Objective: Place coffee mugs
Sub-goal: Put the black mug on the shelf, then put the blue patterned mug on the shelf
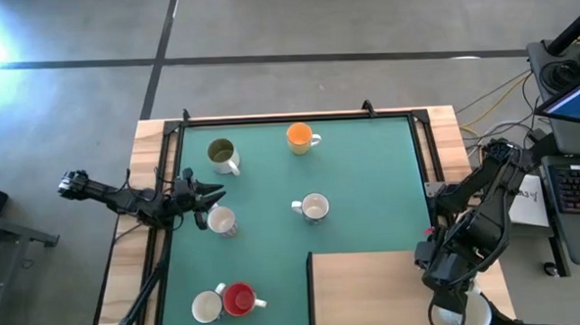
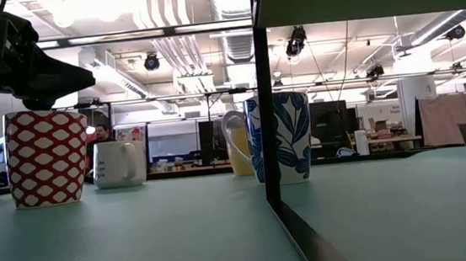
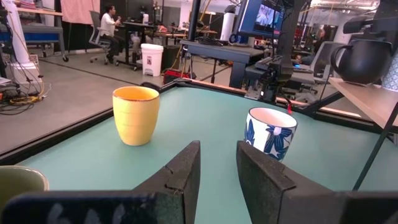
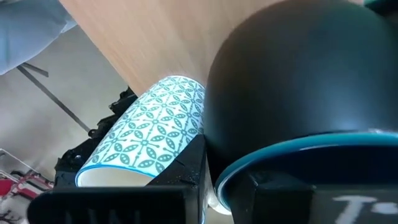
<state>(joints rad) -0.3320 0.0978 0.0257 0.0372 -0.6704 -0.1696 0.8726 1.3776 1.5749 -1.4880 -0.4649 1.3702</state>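
- I see two mugs [image 1: 223,303] touching at the mat's [image 1: 369,179] near left.
- One mug [image 1: 315,207] sits in the middle.
- Two mugs [image 1: 301,137] stand at the back.

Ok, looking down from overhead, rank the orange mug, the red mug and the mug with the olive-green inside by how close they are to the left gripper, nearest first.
Measured from the left gripper at the mat's left side in the high view:
1. Mug with the olive-green inside, just beyond it at the far left.
2. Red mug, at the near edge, lower left.
3. Orange mug, at the far edge, towards the middle.
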